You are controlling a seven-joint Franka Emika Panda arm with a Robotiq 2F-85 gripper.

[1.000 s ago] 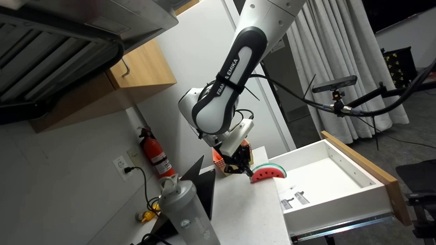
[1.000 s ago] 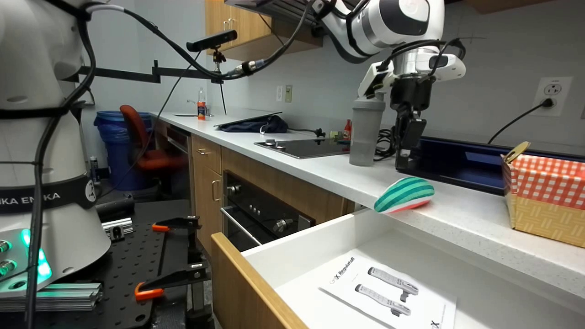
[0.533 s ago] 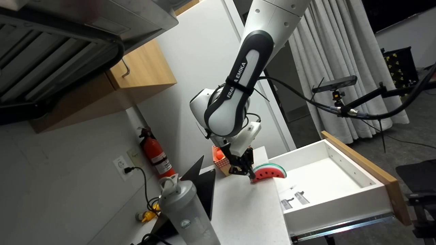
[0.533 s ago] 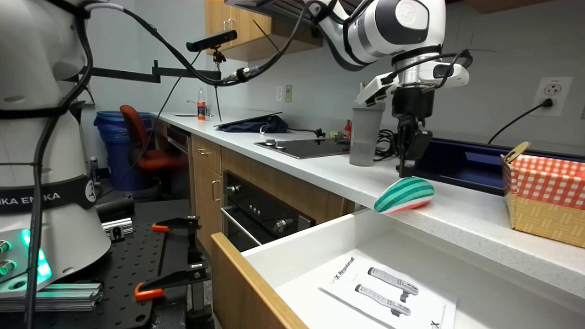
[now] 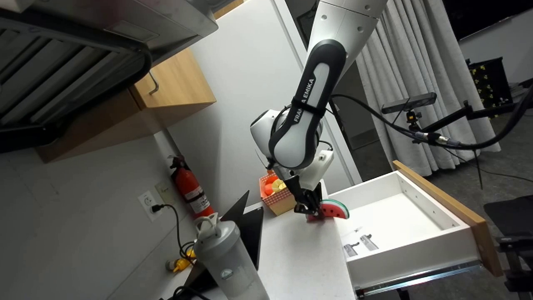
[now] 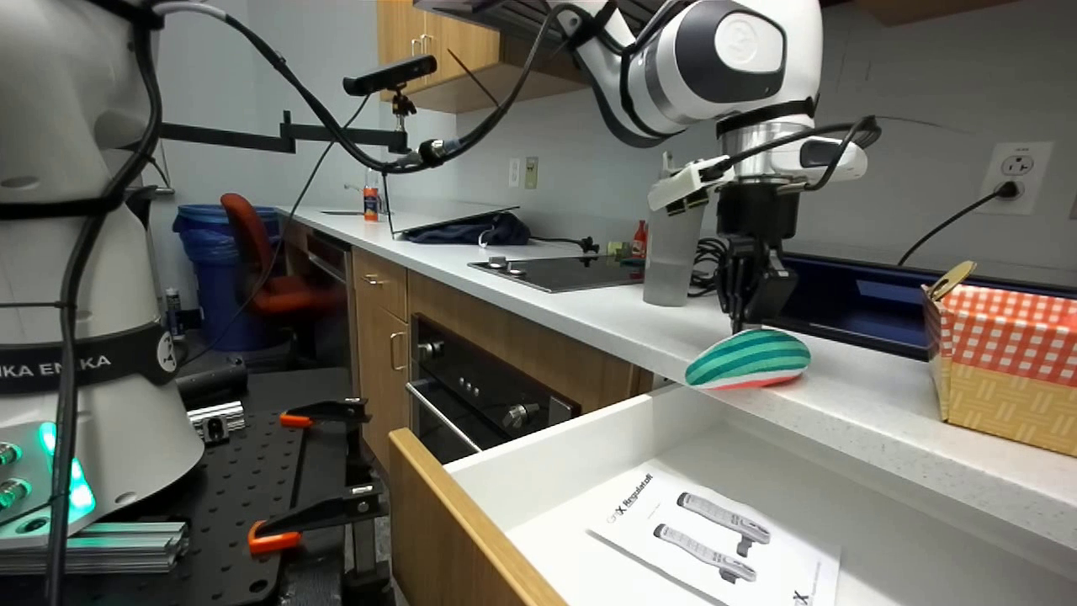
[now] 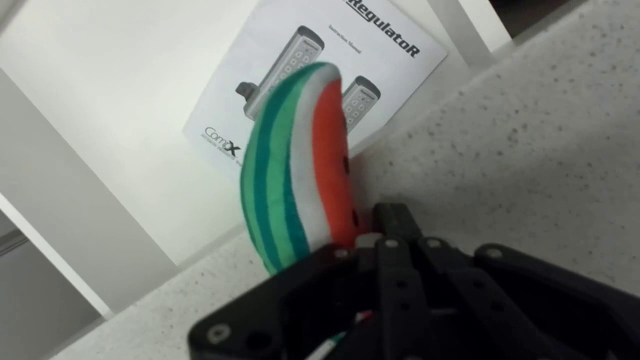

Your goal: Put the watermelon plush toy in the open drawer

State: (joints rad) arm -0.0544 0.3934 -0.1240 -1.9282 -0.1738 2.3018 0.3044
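Note:
The watermelon plush toy lies on the counter, with one end out over the edge beside the drawer. It shows in both exterior views (image 5: 334, 208) (image 6: 747, 360) and in the wrist view (image 7: 295, 170), where its striped rind and red face are seen. The open drawer (image 6: 480, 522) is pulled out just below the counter edge, with a white floor (image 5: 399, 212) that also shows in the wrist view (image 7: 115, 90). My gripper (image 7: 382, 230) looks shut with nothing between its fingertips. The tips (image 5: 317, 214) (image 6: 737, 325) are low, against or very close to the toy's red face.
A printed manual (image 7: 320, 55) lies in the drawer. A red-checked basket (image 6: 1010, 362) stands on the counter (image 5: 300, 254) beside the toy. A grey bottle (image 5: 233, 258) and a dark laptop-like object (image 6: 867, 303) are farther back along the wall.
The gripper has moved toward the drawer and down onto the toy's red face, now covering part of it. The toy has turned slightly on the counter.

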